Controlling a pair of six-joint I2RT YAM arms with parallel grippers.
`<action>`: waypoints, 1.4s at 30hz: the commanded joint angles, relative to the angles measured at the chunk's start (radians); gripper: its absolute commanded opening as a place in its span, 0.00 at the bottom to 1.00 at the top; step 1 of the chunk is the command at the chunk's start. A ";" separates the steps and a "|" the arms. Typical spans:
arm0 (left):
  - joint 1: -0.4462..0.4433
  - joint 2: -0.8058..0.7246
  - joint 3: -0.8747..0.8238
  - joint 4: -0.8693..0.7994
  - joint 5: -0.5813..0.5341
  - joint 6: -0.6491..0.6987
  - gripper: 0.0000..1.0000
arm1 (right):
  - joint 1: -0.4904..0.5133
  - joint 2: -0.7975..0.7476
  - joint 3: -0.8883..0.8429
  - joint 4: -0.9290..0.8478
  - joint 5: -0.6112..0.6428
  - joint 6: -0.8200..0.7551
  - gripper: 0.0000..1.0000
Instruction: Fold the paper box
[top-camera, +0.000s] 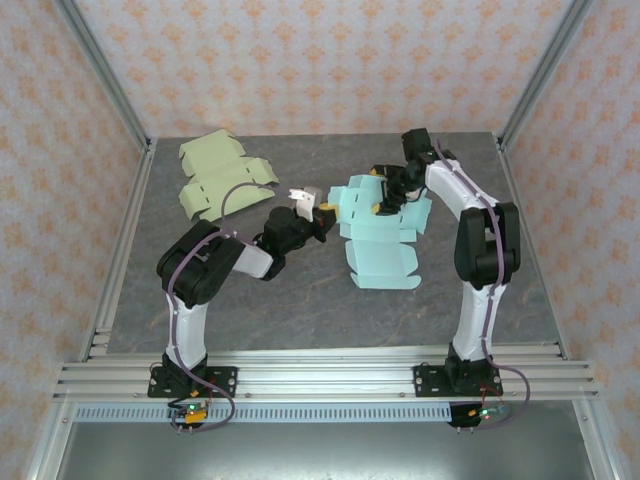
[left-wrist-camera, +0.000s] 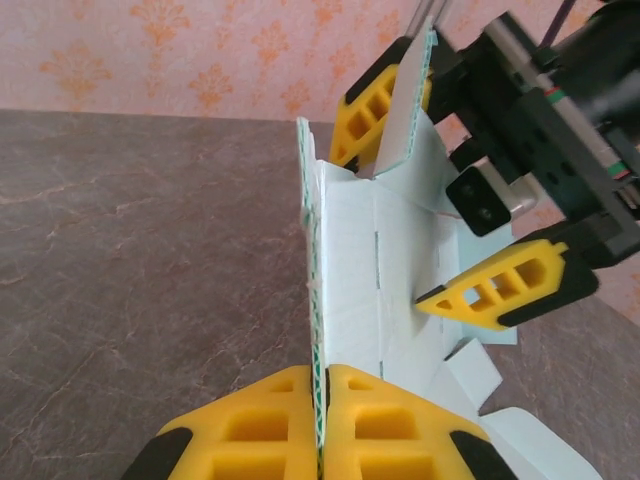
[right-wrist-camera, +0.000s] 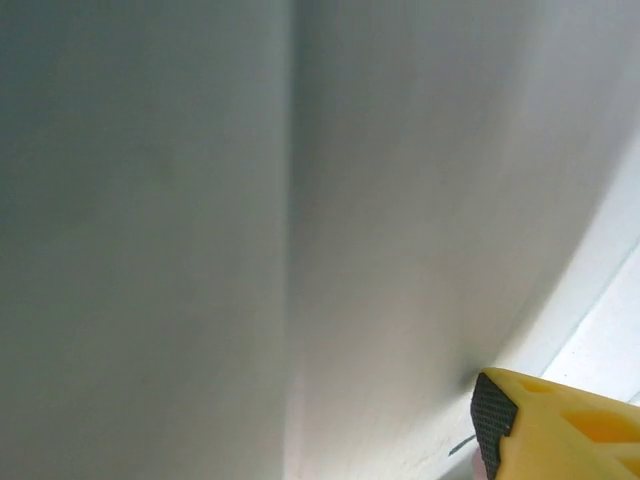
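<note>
A light blue paper box blank (top-camera: 380, 255) lies mid-table, its far part lifted off the surface. In the left wrist view the blank's white inner side (left-wrist-camera: 345, 260) stands upright, and my left gripper (left-wrist-camera: 322, 400) is shut on its near edge. That gripper (top-camera: 325, 215) is at the blank's left side. My right gripper (top-camera: 392, 195) is at the blank's far end, open, its yellow fingers (left-wrist-camera: 500, 290) spread on either side of a raised flap (left-wrist-camera: 405, 110). In the right wrist view the white paper (right-wrist-camera: 250, 200) is very close, with one fingertip (right-wrist-camera: 495, 415) touching it.
One pale green box blank lies at the back left of the grey table (top-camera: 300, 310). Patterned walls and metal frame posts enclose the table. Open surface lies in front of the blue blank and to the right.
</note>
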 joint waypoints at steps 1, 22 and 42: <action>-0.013 0.013 -0.014 0.067 -0.049 0.045 0.00 | -0.006 0.010 0.070 -0.079 0.030 0.016 0.65; -0.035 -0.011 -0.024 -0.052 -0.197 -0.056 0.00 | -0.007 -0.053 0.027 -0.054 0.091 -0.015 0.62; -0.029 -0.075 -0.090 -0.063 -0.220 -0.078 0.37 | 0.006 -0.076 -0.025 0.090 0.073 -0.017 0.09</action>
